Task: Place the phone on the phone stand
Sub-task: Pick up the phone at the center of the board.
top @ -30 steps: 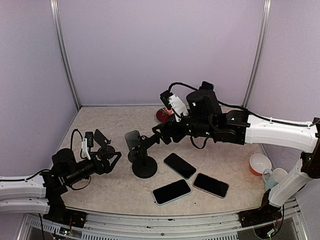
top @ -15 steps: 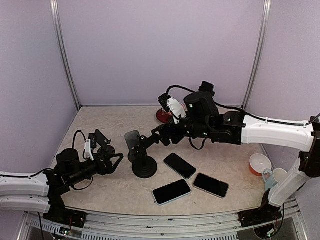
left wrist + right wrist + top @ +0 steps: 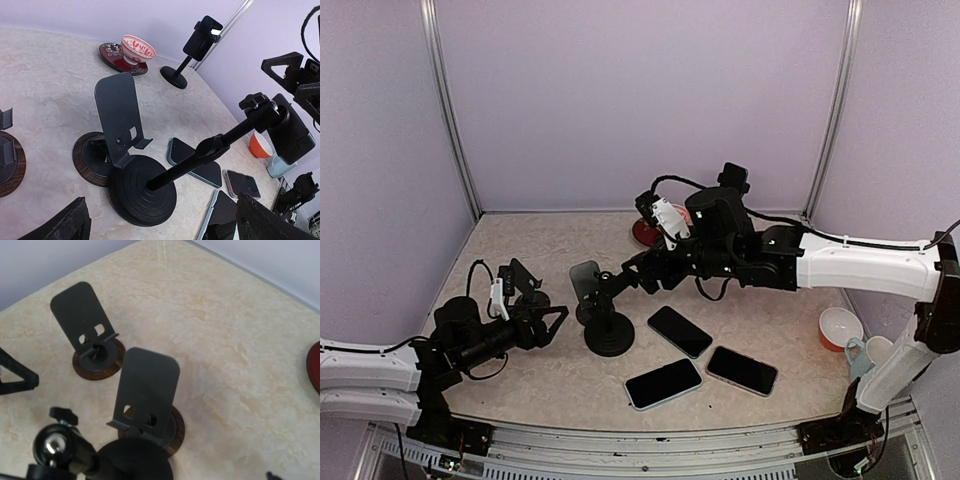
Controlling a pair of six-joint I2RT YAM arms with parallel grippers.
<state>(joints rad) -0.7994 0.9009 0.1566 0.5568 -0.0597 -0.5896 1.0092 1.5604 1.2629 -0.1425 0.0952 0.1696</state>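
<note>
Lying flat on the marbled surface [image 3: 550,388], none on a stand: three phones. Nearest the front edge, pale-rimmed phone [image 3: 663,383]. Just right of it, dark phone [image 3: 742,370]. Behind both, near a black disc base, third phone [image 3: 680,331], also dark.

Standing left of the phones: jointed black stand [image 3: 609,335] on that heavy disc base, with a rod leaning up to a ball head and a holder on it. Just behind the base, grey plate stand [image 3: 585,281] on a wooden disc, upright. Farther left, second grey stand [image 3: 520,272] of the same kind.

Reaching in from the right: right claw [image 3: 633,270], fingers apart and gripping nothing, poised close to the top of the jointed stand's rod. Touching it or not, cannot tell. Low at the left: left claw [image 3: 550,322], spread wide and empty, pointing toward the disc base and clear of it.

At the back, red plate [image 3: 642,232] with a patterned bowl [image 3: 136,48] on it. Seen whole from the left wrist only, clamp-topped stand [image 3: 176,76], black, near the back corner. At the right edge, orange bowl [image 3: 840,328] and, just beside it, pale mug [image 3: 865,356].
</note>
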